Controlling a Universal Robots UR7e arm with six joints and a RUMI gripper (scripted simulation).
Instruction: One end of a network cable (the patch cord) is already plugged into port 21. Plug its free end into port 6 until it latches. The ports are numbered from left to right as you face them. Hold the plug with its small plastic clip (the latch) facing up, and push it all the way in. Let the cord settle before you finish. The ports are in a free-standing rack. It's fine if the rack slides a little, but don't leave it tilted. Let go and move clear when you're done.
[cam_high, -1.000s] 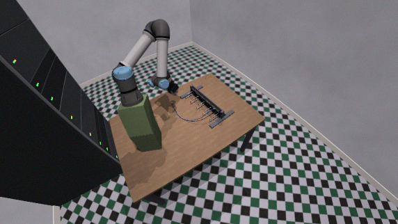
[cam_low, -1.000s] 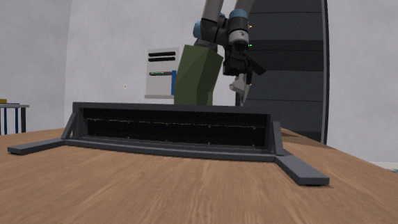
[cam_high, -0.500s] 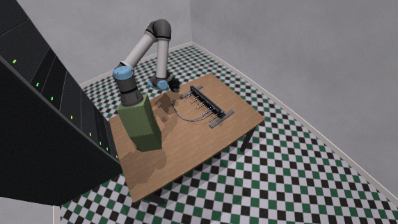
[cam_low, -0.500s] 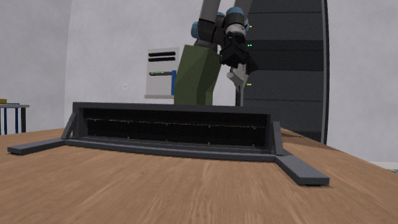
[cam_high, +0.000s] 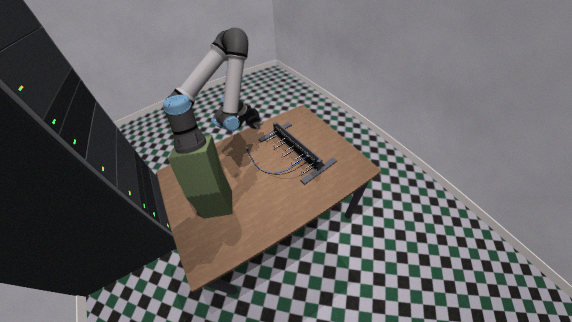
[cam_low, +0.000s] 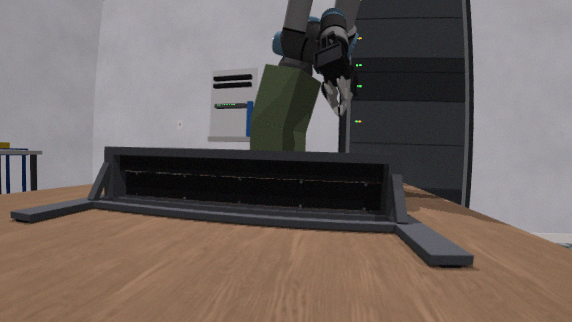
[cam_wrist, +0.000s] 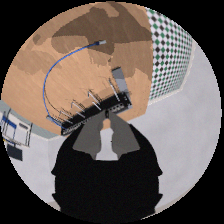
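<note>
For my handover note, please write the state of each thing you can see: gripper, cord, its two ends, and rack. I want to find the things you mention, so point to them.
gripper (cam_high: 257, 126) (cam_low: 342, 113) (cam_wrist: 106, 110): shut, raised above the table
blue cord (cam_high: 272, 173) (cam_wrist: 45, 82): curved, slack
free plug (cam_wrist: 102, 42): unplugged, lying on the table
other end: at the rack, seating cannot be told
rack (cam_high: 300, 145) (cam_low: 250, 155) (cam_wrist: 90, 114): upright, on its feet

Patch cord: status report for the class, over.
End effector shut, nothing held. Patch cord curving over the table top, free end unplugged. Nothing seen blocking that free end.
</note>
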